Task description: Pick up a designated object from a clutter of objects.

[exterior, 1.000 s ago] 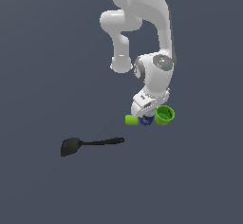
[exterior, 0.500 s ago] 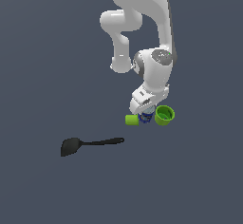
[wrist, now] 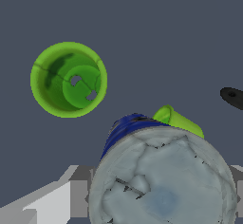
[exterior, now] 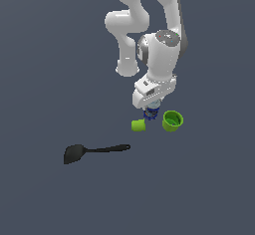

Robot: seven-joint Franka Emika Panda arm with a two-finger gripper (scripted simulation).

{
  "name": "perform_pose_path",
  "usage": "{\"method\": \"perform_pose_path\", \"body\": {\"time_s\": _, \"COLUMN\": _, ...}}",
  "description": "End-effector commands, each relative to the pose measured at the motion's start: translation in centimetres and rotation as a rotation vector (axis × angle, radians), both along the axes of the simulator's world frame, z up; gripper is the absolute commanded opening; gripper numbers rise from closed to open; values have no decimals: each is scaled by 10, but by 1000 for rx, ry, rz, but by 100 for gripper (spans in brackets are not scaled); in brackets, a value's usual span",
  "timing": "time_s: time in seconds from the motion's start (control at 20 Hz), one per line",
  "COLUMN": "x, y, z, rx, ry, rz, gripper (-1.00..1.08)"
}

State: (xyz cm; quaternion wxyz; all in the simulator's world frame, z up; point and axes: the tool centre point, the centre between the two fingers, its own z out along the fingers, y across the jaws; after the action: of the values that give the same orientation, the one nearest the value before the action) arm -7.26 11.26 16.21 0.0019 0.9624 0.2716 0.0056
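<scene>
Starting at the exterior view's left, you had the spatula (exterior: pixel 94 151) lying alone, thin, black and flat, well apart from the rest. Next came the small green cup lying on its side, then the can (exterior: pixel 151 112) between it and the bigger cup (exterior: pixel 172 121) — right under the gripper (exterior: pixel 152 108). Its fingers showed on either side of the can in the wrist view, spread about as wide as the can. In the wrist view the can's (wrist: pixel 161 180) grey metal top looked crinkled above a blue label. It was probably light, stiff and slick; take it across the curved side. The bigger cup was glossy and hollow.
</scene>
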Motion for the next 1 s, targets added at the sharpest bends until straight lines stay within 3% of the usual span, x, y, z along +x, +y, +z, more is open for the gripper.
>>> {"method": "perform_pose_path", "body": {"time_s": 0.0, "x": -5, "y": -6, "z": 21, "rx": 2, "ry": -3, "rz": 0, "gripper": -100}}
{"method": "perform_pose_path", "body": {"time_s": 0.95, "x": -52, "y": -55, "z": 187, "rx": 4, "ry": 7, "rz": 0, "gripper": -100}}
